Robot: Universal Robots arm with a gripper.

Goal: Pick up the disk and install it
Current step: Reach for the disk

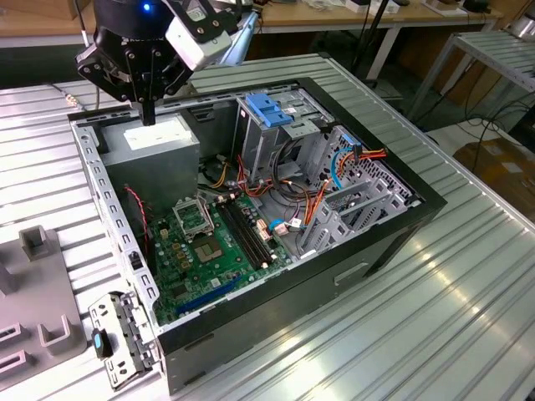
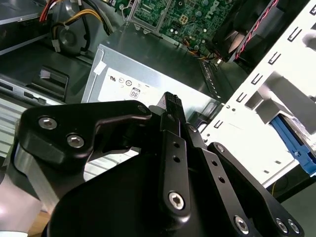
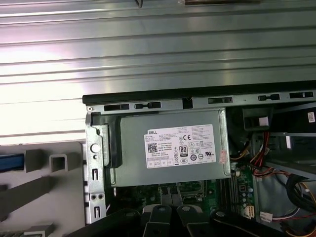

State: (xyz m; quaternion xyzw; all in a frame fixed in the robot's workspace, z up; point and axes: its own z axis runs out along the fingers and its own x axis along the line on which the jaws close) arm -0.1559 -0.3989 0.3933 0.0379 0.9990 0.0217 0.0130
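One gripper (image 1: pixel 149 117): black, fingers together, nothing clamped btw them; points straight down.
Gripper spot: approx 10 o'clock of the open case (image 1: pixel 380 242) in the exterior view, over PSU box (image 1: pixel 155 144); tip near its white sticker, contact unclear.
Case: black PC chassis, side panel off, lies flat on ribbed metal table (image 1: pixel 468 317).
PSU box: grey, white sticker on top, sits in case corner at 10 o'clock; seen also in both wrist views, under the gripper.
Motherboard (image 1: pixel 209 246): green, at 7 o'clock inside case, just beside PSU box.
Drive cage (image 1: pixel 276 142): bare metal, at 12 o'clock inside case, light-blue latch (image 1: pixel 267 109) on top.
Cables (image 1: pixel 368 154): red, orange, blue; bundled at 2–3 o'clock of case interior.
Grey fixture (image 1: pixel 33 284): flat plate w/ upright blocks, on table at 8 o'clock of case, just beside chassis wall.
Disk (image 3: pixel 10 162): blue edge strip at border of the first wrist view, lying on grey fixture; rest cut off by frame. Outside case, well apart from gripper, not held, not installed.
Loose bracket (image 1: pixel 117 338): perforated metal w/ small blue tab, at 7 o'clock, by case corner.
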